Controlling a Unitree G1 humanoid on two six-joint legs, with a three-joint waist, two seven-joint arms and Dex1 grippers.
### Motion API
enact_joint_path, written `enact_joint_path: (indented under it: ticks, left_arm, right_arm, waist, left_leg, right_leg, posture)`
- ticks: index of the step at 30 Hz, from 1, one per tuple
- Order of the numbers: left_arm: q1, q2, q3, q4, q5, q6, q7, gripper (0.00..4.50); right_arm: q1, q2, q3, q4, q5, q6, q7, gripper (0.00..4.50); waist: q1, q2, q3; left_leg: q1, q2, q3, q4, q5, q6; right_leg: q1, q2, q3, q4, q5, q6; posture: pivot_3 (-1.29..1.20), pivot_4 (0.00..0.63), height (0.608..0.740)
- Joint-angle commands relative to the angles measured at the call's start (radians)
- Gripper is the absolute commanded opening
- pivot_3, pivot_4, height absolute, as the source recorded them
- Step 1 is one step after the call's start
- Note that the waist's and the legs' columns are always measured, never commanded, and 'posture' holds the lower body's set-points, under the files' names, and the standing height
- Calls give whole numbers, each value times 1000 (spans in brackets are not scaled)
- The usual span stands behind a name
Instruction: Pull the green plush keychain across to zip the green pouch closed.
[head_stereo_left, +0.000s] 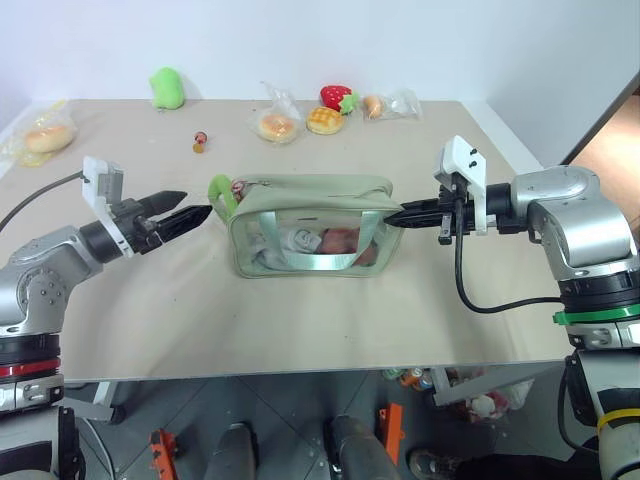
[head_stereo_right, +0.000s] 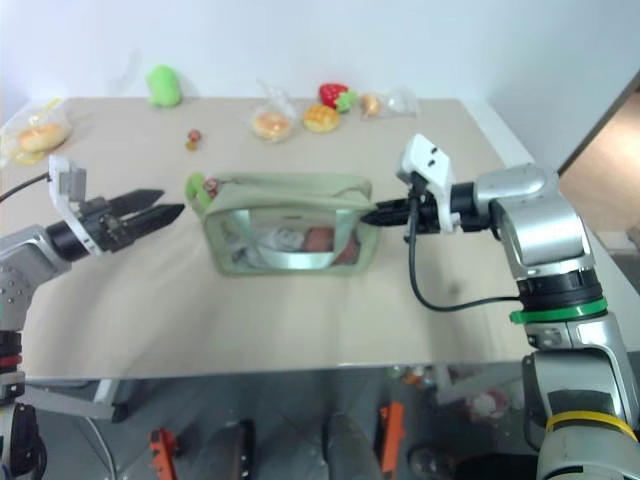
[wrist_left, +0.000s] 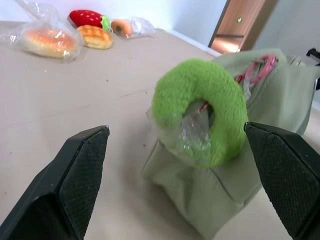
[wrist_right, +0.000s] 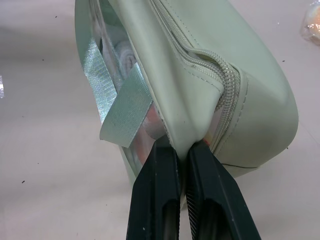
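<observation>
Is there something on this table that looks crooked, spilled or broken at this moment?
Nothing looks spilled or broken. The green pouch stands upright on the table. Its end is pinched in the shut right gripper, so the fabric there is creased. The green plush keychain hangs at the other end, before the open left gripper.

Green plush keychain (head_stereo_left: 222, 192) on green pouch's (head_stereo_left: 310, 225) left end.

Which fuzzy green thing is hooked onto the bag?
The curved green plush keychain, hanging at the green pouch's end near the left gripper. The other green plush blob lies loose at the table's far edge.
</observation>
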Motion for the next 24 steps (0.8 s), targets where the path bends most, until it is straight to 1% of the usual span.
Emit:
enact_joint_path:
  ticks: [1, 8, 12, 14, 15, 16, 17, 19, 20, 21, 23, 24]
  left_arm:
    - [-51, -21, -11, 26, 24, -22, 13, 4500]
    - [-137, -58, -58, 141, 91, -38, 27, 4500]
    - [-150, -67, -67, 156, 106, -36, 16, 4500]
    - [-157, -72, -75, 166, 116, -35, 19, 3974]
    - [-158, -73, -76, 168, 115, -32, 14, 3781]
    - [-157, -75, -76, 165, 111, -29, 7, 3439]
    - [-155, -75, -76, 157, 106, -25, 2, 2988]
    - [-150, -74, -78, 144, 99, -13, -12, 2340]
    - [-146, -72, -80, 136, 96, -11, -21, 1913]
    - [-142, -70, -79, 128, 93, -5, -27, 1721]
    - [-135, -69, -77, 115, 91, 4, -32, 900]
    - [-132, -69, -76, 109, 91, 8, -34, 565]
  right_arm:
    - [5, -11, -10, -41, 13, 4, -2, 42]
    - [23, -19, -22, -64, 24, 19, -17, 42]
    - [31, -23, -25, -77, 31, 27, -24, 42]
    - [32, -24, -28, -81, 35, 32, -27, 0]
    - [32, -24, -29, -82, 37, 34, -29, 0]
    - [33, -24, -29, -84, 38, 36, -31, 0]
    - [33, -24, -29, -86, 39, 37, -32, 0]
    - [34, -24, -28, -87, 42, 37, -35, 0]
    - [34, -24, -27, -87, 42, 37, -36, 0]
    - [33, -22, -26, -85, 42, 35, -38, 0]
    - [33, -18, -23, -82, 43, 32, -40, 0]
    - [32, -15, -22, -79, 43, 30, -42, 0]
  waist:
    - [1, 0, 0]
    - [-1, 0, 0]
    - [-1, 0, 0]
    - [-1, 0, 0]
    - [0, 0, 0]
    - [0, 0, 0]
    - [-1, 0, 0]
    - [-1, 0, 0]
    - [-1, 0, 0]
    - [-1, 0, 0]
    - [-1, 0, 0]
    - [-1, 0, 0]
  left_leg:
    - [0, 0, 0, 0, 0, 0]
    - [0, 0, 0, 0, 0, 0]
    - [0, 0, 0, 0, 0, 0]
    - [0, 0, 0, 0, 0, 0]
    - [0, 0, 0, 0, 0, 0]
    - [0, 0, 0, 0, 0, 0]
    - [0, 0, 0, 0, 0, 0]
    - [0, 0, 0, 0, 0, 0]
    - [0, 0, 0, 0, 0, 0]
    - [0, 0, 0, 0, 0, 0]
    - [0, 0, 0, 0, 0, 0]
    - [0, 0, 0, 0, 0, 0]
  right_leg:
    - [0, 0, 0, 0, 0, 0]
    - [0, 0, 0, 0, 2, 3]
    - [0, 0, 0, 0, 2, 3]
    - [0, 0, 0, 0, 2, 3]
    - [0, 0, 0, 0, 2, 3]
    - [0, 0, 0, 0, 2, 3]
    - [0, 0, 0, 0, 2, 3]
    - [0, 0, 0, 0, 2, 2]
    - [0, 0, 0, 0, 2, 2]
    - [0, 0, 0, 0, 2, 2]
    - [0, 0, 0, 0, 2, 2]
    - [0, 0, 0, 0, 2, 2]
  posture:
    - [0, 150, 740]
    - [0, 150, 740]
    - [0, 150, 740]
    - [0, 150, 740]
    - [0, 150, 740]
    - [0, 150, 740]
    - [0, 150, 740]
    - [0, 150, 740]
    - [0, 150, 740]
    - [0, 150, 740]
    - [0, 150, 740]
    - [0, 150, 740]
